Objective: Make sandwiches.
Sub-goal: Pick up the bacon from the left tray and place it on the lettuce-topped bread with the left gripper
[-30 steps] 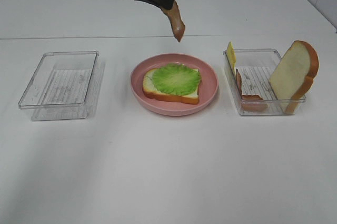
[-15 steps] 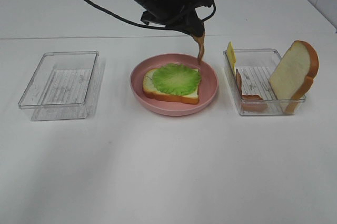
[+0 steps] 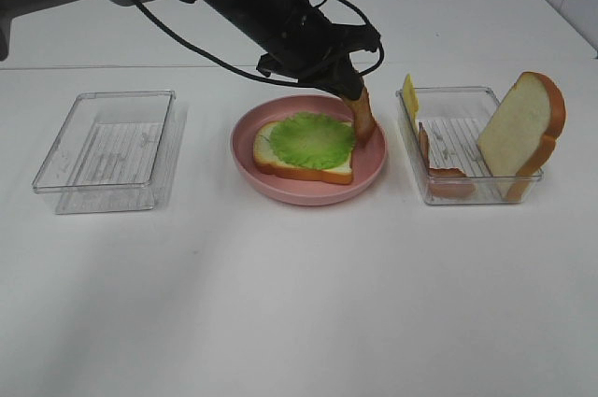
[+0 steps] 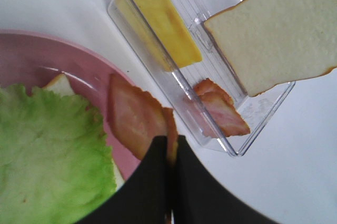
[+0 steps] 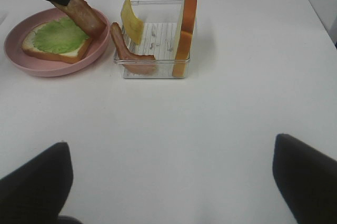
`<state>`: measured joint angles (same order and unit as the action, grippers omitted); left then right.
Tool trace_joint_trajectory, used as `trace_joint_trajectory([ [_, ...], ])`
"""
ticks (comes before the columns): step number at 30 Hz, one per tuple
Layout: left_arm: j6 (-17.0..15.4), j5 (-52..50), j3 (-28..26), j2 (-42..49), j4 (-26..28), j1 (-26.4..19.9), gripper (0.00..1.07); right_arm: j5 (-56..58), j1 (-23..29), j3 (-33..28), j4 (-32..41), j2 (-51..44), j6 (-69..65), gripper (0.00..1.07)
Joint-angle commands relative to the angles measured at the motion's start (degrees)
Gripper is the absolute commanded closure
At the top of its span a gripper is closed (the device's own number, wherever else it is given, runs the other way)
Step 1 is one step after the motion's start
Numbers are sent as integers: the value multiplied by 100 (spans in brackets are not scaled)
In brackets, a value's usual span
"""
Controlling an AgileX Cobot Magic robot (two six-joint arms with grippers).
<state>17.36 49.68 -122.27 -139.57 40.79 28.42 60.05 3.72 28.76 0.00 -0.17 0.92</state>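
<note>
Left tool (image 3: pixel 352 89) pinches the light, floppy bacon strip (image 3: pixel 363 119) by one end at the pink plate's (image 3: pixel 308 193) rim; right tool (image 5: pixel 171 182) gapes empty.

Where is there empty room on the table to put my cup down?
The wide bare table in front of the plate and both trays is free. So is the gap between the plate and the left tray, and that tray's floor. Crowded: the plate's right edge, where the left pincer holds bacon beside the right tray.
</note>
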Motion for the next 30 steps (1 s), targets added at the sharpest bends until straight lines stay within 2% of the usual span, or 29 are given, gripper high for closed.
trace_joint_trajectory([
  [1,6,178,-40,-11,-332,23,107,17,-11,-6,0,-138,-11,9],
  [8,-17,201,-40,-11,-940,6,107,17,-11,-6,0,-138,-11,9],
  [9,-17,252,-40,-11,-1192,6,107,17,-11,-6,0,-138,-11,9],
  [11,-17,298,-40,-11,-1364,6,107,17,-11,-6,0,-138,-11,9],
  [12,-11,390,-40,-11,-1765,6,107,17,-11,-6,0,-138,-11,9],
  [13,-11,390,-40,-11,-1765,6,107,17,-11,-6,0,-138,-11,9],
  [14,-11,464,-40,-11,-2045,6,107,17,-11,-6,0,-138,-11,9],
  [19,-11,470,-40,-11,-2527,6,107,17,-11,-6,0,-138,-11,9],
  [25,-11,401,-40,-23,-2756,6,107,17,-11,-6,0,-138,-11,9],
  [30,-11,361,-40,-57,-2744,6,107,17,-11,-6,0,-138,-11,9],
])
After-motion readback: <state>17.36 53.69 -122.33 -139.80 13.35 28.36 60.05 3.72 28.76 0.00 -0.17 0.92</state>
